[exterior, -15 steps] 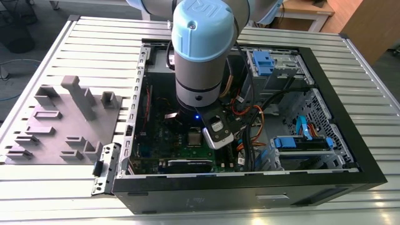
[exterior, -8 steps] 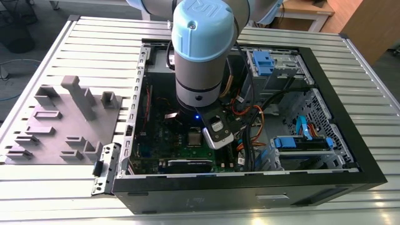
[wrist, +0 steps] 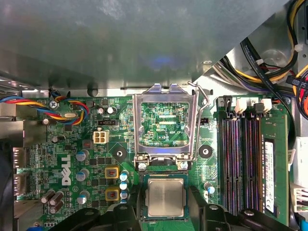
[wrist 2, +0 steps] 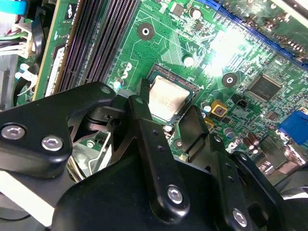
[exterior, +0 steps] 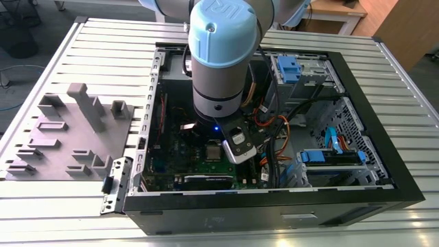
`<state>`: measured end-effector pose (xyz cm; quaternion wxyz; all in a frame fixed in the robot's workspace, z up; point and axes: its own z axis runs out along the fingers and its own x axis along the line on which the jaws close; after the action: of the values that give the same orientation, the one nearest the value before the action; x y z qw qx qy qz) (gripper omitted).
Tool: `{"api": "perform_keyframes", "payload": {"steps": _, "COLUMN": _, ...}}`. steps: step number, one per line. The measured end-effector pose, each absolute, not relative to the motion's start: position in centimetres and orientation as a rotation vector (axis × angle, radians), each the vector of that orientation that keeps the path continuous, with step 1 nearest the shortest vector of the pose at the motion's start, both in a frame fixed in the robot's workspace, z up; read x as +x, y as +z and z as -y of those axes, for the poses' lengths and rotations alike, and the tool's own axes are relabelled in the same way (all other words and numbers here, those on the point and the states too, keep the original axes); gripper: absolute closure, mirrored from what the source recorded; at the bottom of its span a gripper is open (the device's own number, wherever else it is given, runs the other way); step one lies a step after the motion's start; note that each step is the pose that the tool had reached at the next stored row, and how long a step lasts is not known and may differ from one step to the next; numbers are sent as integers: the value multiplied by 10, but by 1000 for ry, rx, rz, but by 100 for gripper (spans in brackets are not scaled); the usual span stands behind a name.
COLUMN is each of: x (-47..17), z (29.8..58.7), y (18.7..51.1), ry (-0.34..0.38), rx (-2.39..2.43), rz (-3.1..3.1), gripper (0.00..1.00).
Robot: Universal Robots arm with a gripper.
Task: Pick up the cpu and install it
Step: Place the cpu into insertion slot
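Inside the socket [wrist 2: 173, 77], the cpu [wrist: 166, 197] (flat), between parted fingers [wrist 2: 144, 134] of the gripper [wrist 2: 168, 103]

Lab; slatted bench [exterior: 103, 46]; open computer case [exterior: 274, 212] (robot arm [exterior: 221, 62])

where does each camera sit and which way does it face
exterior view: off the arm, looking down into the open computer case; the arm stands mid-picture.
first wrist view: on the wrist, facing the motherboard, raised socket frame and cpu; the pincer shows.
second wrist view: on the wrist, looking past the pincer at the cpu.
shared: both wrist views show the cpu in its socket.
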<state>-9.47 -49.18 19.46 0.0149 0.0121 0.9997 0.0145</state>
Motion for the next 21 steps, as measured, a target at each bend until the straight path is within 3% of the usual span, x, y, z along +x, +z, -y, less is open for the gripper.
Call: {"api": "perform_keyframes", "payload": {"steps": 21, "x": -95, "z": 492, "y": 197, "ry": 51, "rx": 38, "rz": -3111, "gripper": 48}}
